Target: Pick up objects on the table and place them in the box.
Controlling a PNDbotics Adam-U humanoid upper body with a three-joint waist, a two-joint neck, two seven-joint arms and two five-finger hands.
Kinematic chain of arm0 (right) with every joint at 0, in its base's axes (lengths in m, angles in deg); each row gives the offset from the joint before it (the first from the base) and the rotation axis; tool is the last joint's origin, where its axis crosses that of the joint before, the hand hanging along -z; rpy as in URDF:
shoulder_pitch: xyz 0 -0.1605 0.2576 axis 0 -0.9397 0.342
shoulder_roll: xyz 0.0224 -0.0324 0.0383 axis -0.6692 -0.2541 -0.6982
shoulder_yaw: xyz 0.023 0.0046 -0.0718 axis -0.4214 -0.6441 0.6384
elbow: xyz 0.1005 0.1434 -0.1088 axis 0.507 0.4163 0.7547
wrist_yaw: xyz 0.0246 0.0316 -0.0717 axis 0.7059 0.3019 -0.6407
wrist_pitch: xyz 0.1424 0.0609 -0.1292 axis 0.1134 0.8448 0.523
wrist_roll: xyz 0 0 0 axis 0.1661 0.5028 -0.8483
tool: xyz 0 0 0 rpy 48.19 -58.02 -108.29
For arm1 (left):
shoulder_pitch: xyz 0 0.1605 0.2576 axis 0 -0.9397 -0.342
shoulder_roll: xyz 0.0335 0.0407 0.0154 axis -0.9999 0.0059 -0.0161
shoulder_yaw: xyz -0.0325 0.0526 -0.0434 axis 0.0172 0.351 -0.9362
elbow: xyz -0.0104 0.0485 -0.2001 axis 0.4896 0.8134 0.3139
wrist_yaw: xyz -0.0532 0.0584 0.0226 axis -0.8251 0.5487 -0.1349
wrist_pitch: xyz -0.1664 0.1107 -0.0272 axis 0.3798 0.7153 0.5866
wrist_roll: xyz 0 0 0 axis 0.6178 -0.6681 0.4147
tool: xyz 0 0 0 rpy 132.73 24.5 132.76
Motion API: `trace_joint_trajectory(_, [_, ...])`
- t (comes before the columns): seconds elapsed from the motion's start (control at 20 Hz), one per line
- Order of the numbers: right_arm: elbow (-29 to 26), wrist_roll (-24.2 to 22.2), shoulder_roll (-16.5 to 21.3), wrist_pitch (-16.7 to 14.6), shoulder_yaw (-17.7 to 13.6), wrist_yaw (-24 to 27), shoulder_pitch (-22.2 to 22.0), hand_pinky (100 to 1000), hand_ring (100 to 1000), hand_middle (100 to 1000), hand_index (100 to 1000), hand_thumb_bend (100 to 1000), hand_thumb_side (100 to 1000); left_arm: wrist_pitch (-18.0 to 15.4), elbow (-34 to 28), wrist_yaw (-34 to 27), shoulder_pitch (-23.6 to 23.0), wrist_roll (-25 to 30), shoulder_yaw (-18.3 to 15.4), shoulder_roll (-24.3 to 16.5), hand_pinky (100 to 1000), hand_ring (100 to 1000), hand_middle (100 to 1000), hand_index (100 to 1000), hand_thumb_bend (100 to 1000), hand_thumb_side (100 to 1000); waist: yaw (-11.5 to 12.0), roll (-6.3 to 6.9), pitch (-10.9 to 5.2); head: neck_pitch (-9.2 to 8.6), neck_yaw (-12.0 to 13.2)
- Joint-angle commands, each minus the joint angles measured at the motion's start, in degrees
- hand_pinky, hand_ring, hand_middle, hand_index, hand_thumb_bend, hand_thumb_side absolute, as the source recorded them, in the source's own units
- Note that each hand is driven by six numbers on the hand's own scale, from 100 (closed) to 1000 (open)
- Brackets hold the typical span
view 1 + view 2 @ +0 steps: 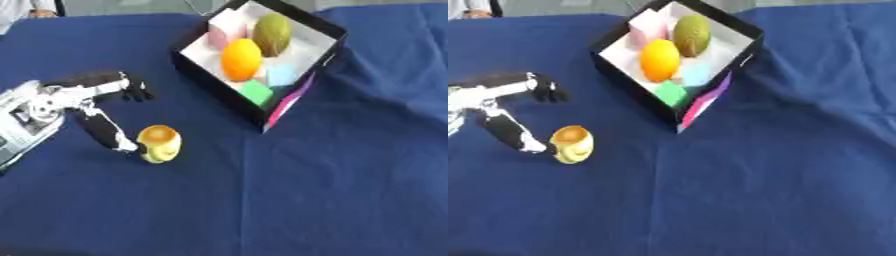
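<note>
I have the left hand [92, 107] out over the blue cloth [332, 190], spread wide: the thumb reaches down so its pale tip touches the left side of the yellow rounded object [160, 143], while the fingers [131, 89] are curled off to the far side, well clear of it — nothing is clamped yet. The object lies on the cloth near and to the left of the box [262, 55], which already holds an orange ball [241, 59], a greenish fruit [272, 34], and pink, pale blue and green blocks. My worry is that with contact on one side only, any push from the thumb will roll the object away toward the right instead of seating it in the hand. If I close the fingers from where they sit, I judge they would come down behind it and miss — or squirt it out. The right hand shows in neither view.
</note>
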Motion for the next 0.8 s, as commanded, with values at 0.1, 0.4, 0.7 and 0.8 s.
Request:
trace_joint_trajectory(0.1, [-0.15, -0.02, 1.04, 0.08, -0.13, -0.1, 0.61, 764, 759, 676, 786, 256, 461, 0.72, -2.57, 0.13, 0.53, -0.79, -1.39, -1.99, 843, 817, 779, 840, 650, 113, 0.16, 0.58, -2.12, 0.33, 0.36])
trace_joint_trajectory(0.4, [-0.32, -0.2, 0.98, 0.05, -0.05, -0.06, 0.51, 764, 758, 676, 786, 257, 461, 0.78, 1.65, 1.79, 2.55, 5.09, 3.09, 0.72, 854, 828, 786, 832, 656, 100, -0.26, 0.45, -2.14, 0.19, 0.62])
trace_joint_trajectory(0.7, [-0.34, -0.22, 0.88, 0.09, 0.06, 0.15, 0.41, 763, 758, 677, 785, 256, 464, 0.15, 3.71, 3.84, 3.31, 8.27, 4.69, 2.08, 860, 837, 796, 840, 666, 100, -0.34, 0.56, -2.0, 0.42, 0.72])
trace_joint_trajectory(0.8, [-0.32, -0.26, 0.85, 0.08, 0.1, 0.17, 0.38, 763, 758, 678, 785, 257, 465, -0.19, 4.65, 5.52, 3.63, 8.07, 4.98, 2.52, 855, 837, 797, 845, 643, 100, -0.33, 0.6, -1.98, 0.41, 0.77])
